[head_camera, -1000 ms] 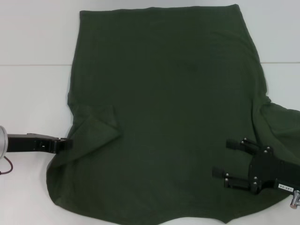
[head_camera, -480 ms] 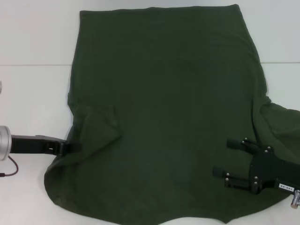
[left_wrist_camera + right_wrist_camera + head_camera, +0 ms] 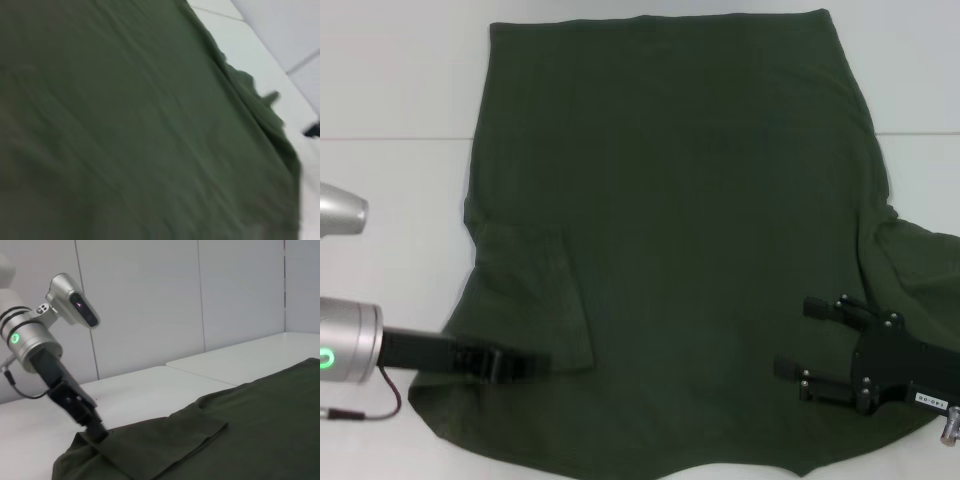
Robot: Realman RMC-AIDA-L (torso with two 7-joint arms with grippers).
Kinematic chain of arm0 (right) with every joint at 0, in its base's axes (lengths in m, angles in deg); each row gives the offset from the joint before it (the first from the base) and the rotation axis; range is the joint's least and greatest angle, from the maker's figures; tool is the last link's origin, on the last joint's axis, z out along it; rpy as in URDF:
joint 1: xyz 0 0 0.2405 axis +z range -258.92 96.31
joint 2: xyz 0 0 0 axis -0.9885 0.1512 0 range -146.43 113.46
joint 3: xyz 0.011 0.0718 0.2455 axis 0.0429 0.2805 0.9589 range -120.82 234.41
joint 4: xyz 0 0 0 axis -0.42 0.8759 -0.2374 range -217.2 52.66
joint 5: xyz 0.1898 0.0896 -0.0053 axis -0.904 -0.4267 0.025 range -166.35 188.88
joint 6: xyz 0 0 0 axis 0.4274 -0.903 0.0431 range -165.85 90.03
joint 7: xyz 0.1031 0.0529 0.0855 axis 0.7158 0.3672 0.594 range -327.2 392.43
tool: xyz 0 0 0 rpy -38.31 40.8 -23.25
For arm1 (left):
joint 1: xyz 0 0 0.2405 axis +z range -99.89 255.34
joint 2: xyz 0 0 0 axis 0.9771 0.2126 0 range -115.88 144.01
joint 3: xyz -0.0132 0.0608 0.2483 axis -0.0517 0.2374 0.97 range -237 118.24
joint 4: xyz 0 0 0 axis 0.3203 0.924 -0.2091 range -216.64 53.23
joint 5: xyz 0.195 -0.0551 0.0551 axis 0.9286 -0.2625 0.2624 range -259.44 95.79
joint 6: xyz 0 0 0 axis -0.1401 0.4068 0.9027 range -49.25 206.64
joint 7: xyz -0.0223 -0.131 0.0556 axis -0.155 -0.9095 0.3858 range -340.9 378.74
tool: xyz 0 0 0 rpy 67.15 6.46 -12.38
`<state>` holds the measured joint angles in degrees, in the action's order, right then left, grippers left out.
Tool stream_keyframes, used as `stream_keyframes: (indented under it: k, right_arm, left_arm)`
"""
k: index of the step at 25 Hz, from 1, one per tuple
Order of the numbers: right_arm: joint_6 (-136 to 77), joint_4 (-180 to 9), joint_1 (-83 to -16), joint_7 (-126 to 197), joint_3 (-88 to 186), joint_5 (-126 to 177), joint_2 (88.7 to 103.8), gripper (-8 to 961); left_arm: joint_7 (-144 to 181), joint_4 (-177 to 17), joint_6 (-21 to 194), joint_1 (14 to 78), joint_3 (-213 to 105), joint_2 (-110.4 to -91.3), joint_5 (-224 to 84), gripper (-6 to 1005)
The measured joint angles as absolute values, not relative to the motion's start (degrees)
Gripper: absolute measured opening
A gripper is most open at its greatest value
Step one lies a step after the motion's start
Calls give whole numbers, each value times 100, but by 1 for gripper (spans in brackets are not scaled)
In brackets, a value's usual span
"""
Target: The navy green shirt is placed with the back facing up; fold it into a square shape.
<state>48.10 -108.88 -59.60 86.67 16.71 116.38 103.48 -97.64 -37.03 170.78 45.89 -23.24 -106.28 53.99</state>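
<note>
The navy green shirt (image 3: 670, 220) lies spread flat on the white table (image 3: 390, 200), plain side up. Its left sleeve (image 3: 535, 300) is folded inward onto the body. My left gripper (image 3: 525, 365) is shut on that sleeve's edge, low over the shirt's near left part. The right wrist view shows it pinching the cloth (image 3: 97, 432). My right gripper (image 3: 790, 337) is open and empty over the shirt's near right part. The right sleeve (image 3: 920, 270) lies rumpled at the right edge. The left wrist view shows mostly shirt cloth (image 3: 125, 125).
A red cable (image 3: 360, 410) hangs from my left arm over the table's near left. A seam (image 3: 380, 137) crosses the table. White wall panels (image 3: 150, 305) stand behind the table in the right wrist view.
My left gripper has moved right and nearer with the sleeve edge in it. The sleeve now lies folded flat on the shirt's body. The right arm has not moved.
</note>
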Motion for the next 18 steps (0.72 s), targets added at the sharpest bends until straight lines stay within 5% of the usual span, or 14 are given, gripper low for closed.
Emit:
stream_keyframes:
  k: [10, 18]
  right_arm:
    - [4822, -10888, -5972, 9043, 2124, 11633, 10349, 920]
    - [4785, -12520, -6157, 12649, 2398, 12140, 10111, 919]
  left_arm:
    - [-7293, -3786, 18111, 5072, -2905, -10713, 4170, 85]
    - [-5484, -3877, 17864, 5633, -2916, -10985, 3680, 223]
